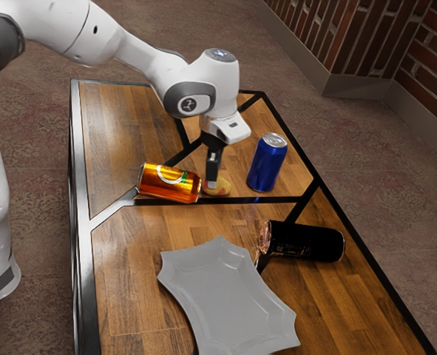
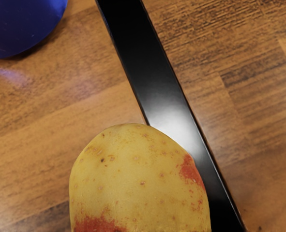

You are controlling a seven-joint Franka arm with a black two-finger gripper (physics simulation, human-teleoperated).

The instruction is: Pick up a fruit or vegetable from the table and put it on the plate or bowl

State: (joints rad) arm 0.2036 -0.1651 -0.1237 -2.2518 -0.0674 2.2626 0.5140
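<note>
Wood table (image 1: 114, 126) | claw (image 1: 214, 180) at yellow fruit (image 1: 222, 189), grip unreadable | orange can (image 1: 169, 183) just beside, blue can (image 1: 267, 163) near | plate (image 1: 225, 296) apart

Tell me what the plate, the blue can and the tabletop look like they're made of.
Plate: pale grey, matte, scalloped rim; likely ceramic or plastic, can't tell which. Blue can: glossy painted metal, going by its silvery top rim. Tabletop: wood planks with visible grain and a slight sheen, probably varnished, with black inlaid strips.
</note>
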